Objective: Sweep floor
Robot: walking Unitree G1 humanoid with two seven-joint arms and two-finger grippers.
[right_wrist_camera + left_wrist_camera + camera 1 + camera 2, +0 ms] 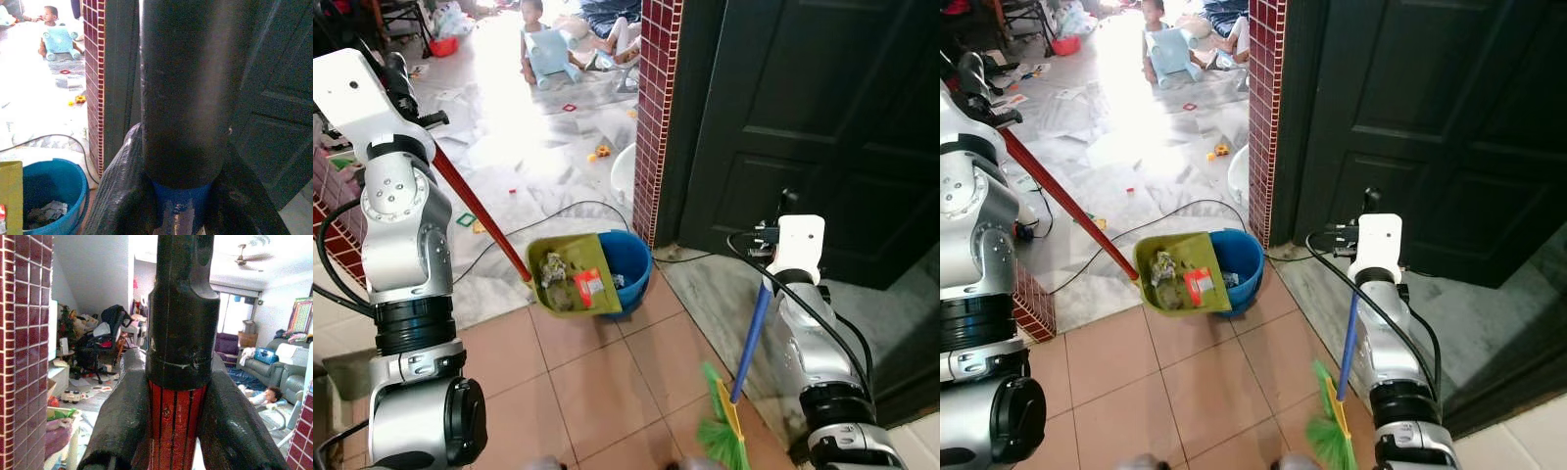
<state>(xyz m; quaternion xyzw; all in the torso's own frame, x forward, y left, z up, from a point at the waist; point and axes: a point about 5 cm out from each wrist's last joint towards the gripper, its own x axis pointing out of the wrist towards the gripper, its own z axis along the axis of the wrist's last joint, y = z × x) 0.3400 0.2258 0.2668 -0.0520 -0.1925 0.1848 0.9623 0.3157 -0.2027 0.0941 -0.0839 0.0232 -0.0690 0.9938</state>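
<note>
Here, the left gripper point(178, 431) is clenched on the red handle point(480, 215) of a dustpan; in the left wrist view the ribbed red shaft with its black end cap sits squarely between the two black fingers point(122, 431). The handle runs diagonally from the upper left of the frame down to the olive-green dustpan point(570, 274) at centre. The pan is a flat plastic tray, tilted over the rim of a round blue bucket point(628, 259), and carries crumpled grey litter and a small red-and-white wrapper point(588, 287); the print on the wrapper is too small to read.

The right gripper point(181, 215) is clenched on the broom handle point(750, 338), a smooth blue rod topped by a black grip, which sits between its fingers point(124, 196) in the right wrist view. The rod descends at lower right to the broom head point(722, 431), which has a yellow block and green bristles resting on the terracotta floor tiles point(597, 392).

The bucket stands beside a pillar point(656, 108) clad in small dark red mosaic tiles, next to a dark panelled door point(822, 117). A black cable point(538, 225) lies across the marble-pattern floor behind the bucket. A person point(543, 49) sits on that floor at the top of the frame.
</note>
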